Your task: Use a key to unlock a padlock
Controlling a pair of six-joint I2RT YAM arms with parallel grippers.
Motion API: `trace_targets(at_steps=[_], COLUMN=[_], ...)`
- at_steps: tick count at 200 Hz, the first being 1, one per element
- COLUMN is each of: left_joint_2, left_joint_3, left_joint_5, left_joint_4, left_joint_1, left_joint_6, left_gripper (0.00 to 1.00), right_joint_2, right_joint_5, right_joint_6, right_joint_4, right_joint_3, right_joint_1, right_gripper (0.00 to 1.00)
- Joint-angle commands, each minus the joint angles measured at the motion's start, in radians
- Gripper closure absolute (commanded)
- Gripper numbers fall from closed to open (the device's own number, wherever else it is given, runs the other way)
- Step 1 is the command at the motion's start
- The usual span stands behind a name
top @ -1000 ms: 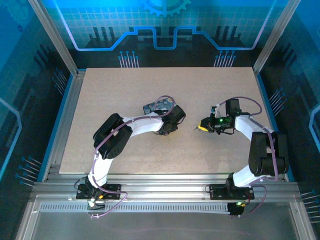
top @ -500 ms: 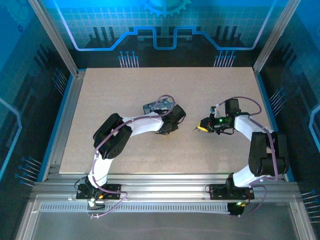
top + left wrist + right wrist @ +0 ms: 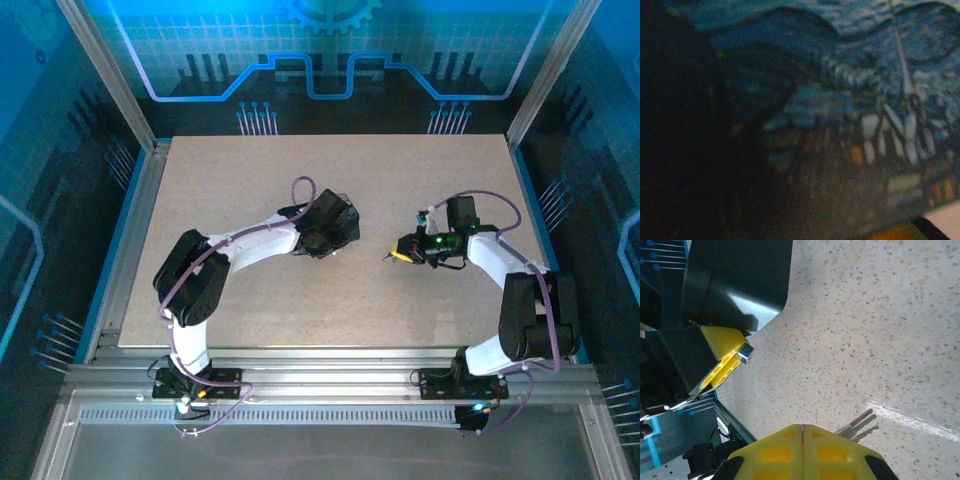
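Top external, left: the left gripper (image 3: 328,225) hangs as a dark mass near the middle of the speckled surface (image 3: 230,180), well away from every edge. From above it cannot be told whether its fingers are closed.
Top external, right: the right gripper (image 3: 400,252) sits right of centre and points at the left one. The key (image 3: 386,258) juts from its yellow tip as a thin dark sliver, with bare surface between the two grippers.
Left wrist: a blurred, dark blue swirl-patterned tin box (image 3: 840,100) looms close against the lens, and a sliver of surface shows at the lower right. The finger state cannot be told here either.
Right wrist, key: the yellow pads are pressed together, clamped on the key. Its thin prongs fan out past the tip, above the surface.
Right wrist, padlock: a small silvery block, likely the padlock (image 3: 744,353), shows at upper left. It is touching the left gripper's yellow tip, just beside the box's rounded corner, and appears raised off the surface.
Risk, entry: the key splays into several prongs, so the wrong one — or two at once — may meet the keyway.
Risk, lock: the lock looks tiny, so a slightly off-line push could knock it aside.
Risk, turn: a thin key between flat pads may twist or slip — most likely once turning force comes on.
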Motion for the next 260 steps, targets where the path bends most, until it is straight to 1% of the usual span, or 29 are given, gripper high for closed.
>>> trace_targets(at_steps=[1,44,92,135,165,188,215,233,237,260], left_joint_2=[-0.075,-0.111,-0.155,-0.189,-0.218,-0.242,-0.259,-0.268,-0.269,-0.276], left_joint_3=[-0.027,-0.007,-0.043,-0.052,-0.096,-0.133,-0.135,-0.142,-0.145,-0.164], left_joint_5=[0.125,0.238,0.332,0.357,0.352,0.346,0.346,0.346,0.346,0.356], left_joint_4=[0.073,0.101,0.208,0.254,0.318,0.366,0.366,0.366,0.37,0.401], left_joint_1=[0.025,0.078,0.114,0.142,0.154,0.164,0.171,0.174,0.175,0.173], left_joint_6=[-0.046,-0.11,-0.26,-0.356,-0.442,-0.507,-0.531,-0.548,-0.557,-0.599], left_gripper=[0.93,0.93,0.92,0.92,0.92,0.91,0.91,0.91,0.91,0.91], right_joint_2=[-0.043,-0.095,-0.177,-0.208,-0.224,-0.24,-0.251,-0.242,-0.236,-0.224], right_joint_5=[-0.013,-0.001,0.043,0.098,0.174,0.223,0.261,0.269,0.271,0.276], right_joint_6=[0.039,0.097,0.205,0.34,0.396,0.405,0.398,0.394,0.395,0.398], right_joint_4=[0.025,0.063,0.2,0.419,0.523,0.575,0.632,0.659,0.692,0.76], right_joint_3=[-0.012,0.024,0.025,-0.024,-0.049,-0.058,-0.072,-0.081,-0.083,-0.103], right_joint_1=[0.032,0.096,0.172,0.215,0.247,0.268,0.284,0.297,0.3,0.316], right_gripper=[1.0,1.0,1.0,1.0,1.0,1.0,1.0,1.0,1.0,1.0])
